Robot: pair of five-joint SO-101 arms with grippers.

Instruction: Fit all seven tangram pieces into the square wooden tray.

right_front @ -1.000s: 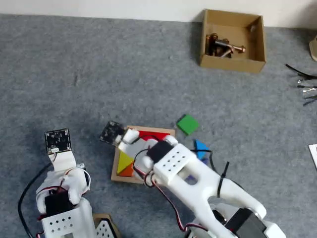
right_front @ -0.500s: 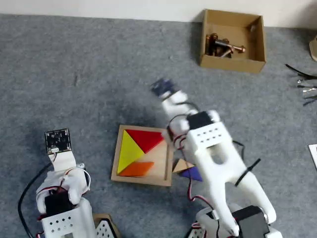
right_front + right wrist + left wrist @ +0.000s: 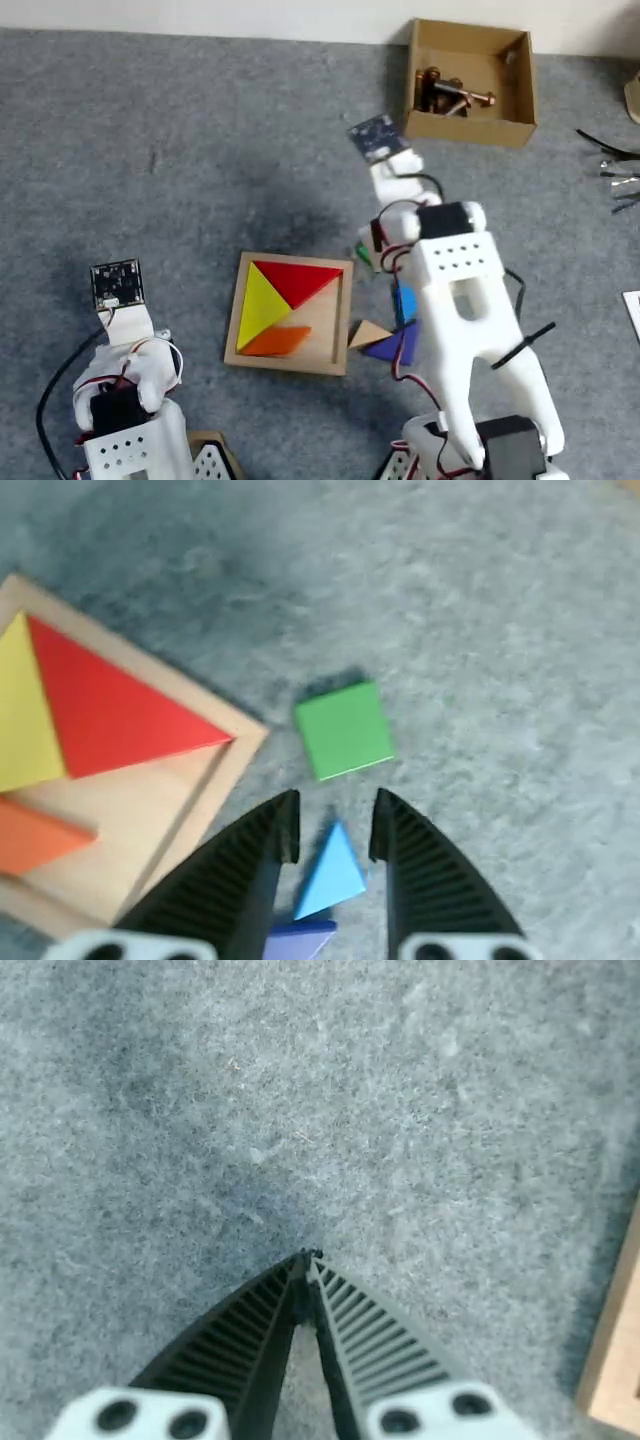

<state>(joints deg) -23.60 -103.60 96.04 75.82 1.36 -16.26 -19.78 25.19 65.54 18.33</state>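
Note:
The square wooden tray [image 3: 291,363] lies mid-table holding a red triangle [image 3: 300,280], a yellow triangle [image 3: 259,303] and an orange parallelogram [image 3: 275,342]. Just right of it on the carpet lie a tan triangle [image 3: 367,334], a purple triangle [image 3: 395,347] and a blue triangle [image 3: 404,301]; the green square [image 3: 363,257] peeks from under the right arm [image 3: 445,265]. My right gripper [image 3: 333,826] is open, hovering over the blue triangle [image 3: 329,872], with the green square [image 3: 345,729] just beyond. My left gripper [image 3: 305,1259] is shut over bare carpet beside the tray's edge [image 3: 612,1345].
A cardboard box [image 3: 468,116] with copper-coloured metal parts stands at the back right. Loose cables [image 3: 612,165] lie at the right edge. The left arm [image 3: 125,385] sits at the front left. Grey carpet stretches open at the back left.
The right arm has swung off the tray toward the right and back, uncovering the tray's pieces, and now hangs over the blue triangle and green square. The left arm has not moved.

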